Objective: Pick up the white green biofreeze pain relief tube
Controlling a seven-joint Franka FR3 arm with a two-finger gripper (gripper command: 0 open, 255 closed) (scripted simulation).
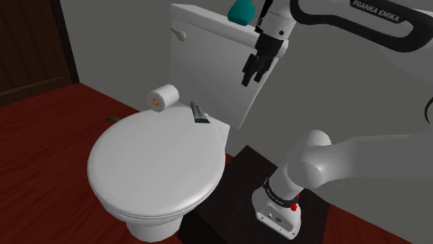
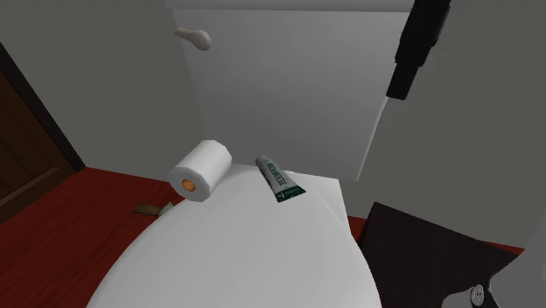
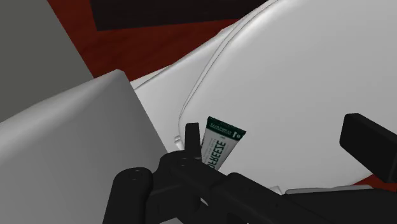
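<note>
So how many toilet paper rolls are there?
1. The toilet paper roll lies on its side at the back of the toilet lid, in front of the tank, beside the tube but not touching it. Others could be hidden.

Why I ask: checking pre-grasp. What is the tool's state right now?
Tool: open, holding nothing; the tube lies apart from it.
</note>
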